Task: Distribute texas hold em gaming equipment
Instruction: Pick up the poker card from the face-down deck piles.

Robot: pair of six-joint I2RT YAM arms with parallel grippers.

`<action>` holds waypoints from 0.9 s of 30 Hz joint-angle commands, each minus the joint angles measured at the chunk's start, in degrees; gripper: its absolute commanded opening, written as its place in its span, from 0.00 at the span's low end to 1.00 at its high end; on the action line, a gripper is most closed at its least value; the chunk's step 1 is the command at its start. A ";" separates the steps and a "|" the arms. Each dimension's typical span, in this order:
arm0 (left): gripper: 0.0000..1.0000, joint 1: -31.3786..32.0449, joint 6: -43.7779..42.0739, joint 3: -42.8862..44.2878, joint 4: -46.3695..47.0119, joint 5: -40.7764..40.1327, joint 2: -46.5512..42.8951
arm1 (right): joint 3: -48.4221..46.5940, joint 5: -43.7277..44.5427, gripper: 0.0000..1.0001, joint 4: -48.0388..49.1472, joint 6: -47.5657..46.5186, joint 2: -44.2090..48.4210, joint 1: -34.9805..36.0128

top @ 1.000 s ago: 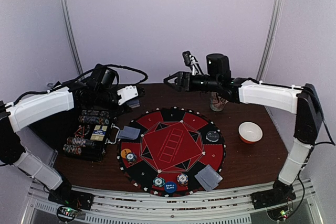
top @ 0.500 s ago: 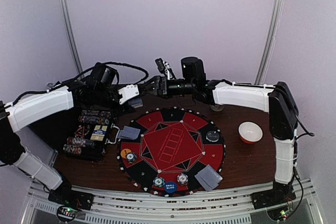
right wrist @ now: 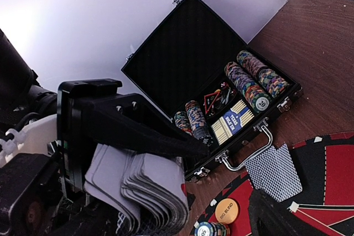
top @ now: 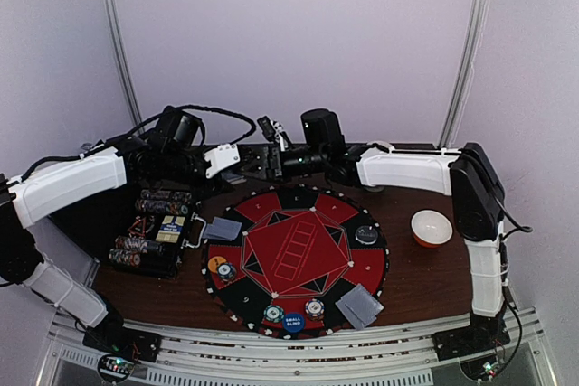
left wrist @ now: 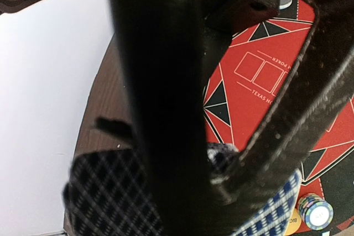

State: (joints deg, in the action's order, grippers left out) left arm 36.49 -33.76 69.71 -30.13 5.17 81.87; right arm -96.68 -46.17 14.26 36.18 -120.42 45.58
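While the left pincer [top: 232, 169] stays clamped on a fanned stack of cards [right wrist: 145, 183], the right pincer [top: 257, 162] has swung leftward since a second ago. It now hangs just right of that stack, jaws wide. The open case [right wrist: 182, 64] lies left of both, the mat [top: 298, 250] nearer.

The surface [top: 423, 276] is dark brown wood. A plain pale lilac wall [top: 298, 33] encloses it on the far side and both flanks. A left pole [top: 116, 42] and a right pole [top: 467, 42], both slim metal, rise against it. A slotted aluminium rail [top: 298, 336] runs along the near edge.
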 commanded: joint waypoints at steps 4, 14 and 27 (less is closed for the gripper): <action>0.42 0.25 0.45 1.91 1.89 1.17 -0.94 | -2.17 0.08 0.82 -2.50 -3.28 0.36 0.39; 0.42 0.25 -0.15 1.92 1.84 2.00 -0.42 | -8.20 3.20 0.70 -6.56 -3.98 -3.19 1.12; 0.40 0.24 -0.87 -0.08 1.89 -2.22 -0.36 | -6.71 10.82 0.30 -17.08 -12.81 2.19 1.26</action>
State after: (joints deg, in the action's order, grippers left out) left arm 36.45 -34.20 69.76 -30.70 3.86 81.89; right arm -105.65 -40.97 1.83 26.72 -122.52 47.31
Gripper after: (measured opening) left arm 0.412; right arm 0.316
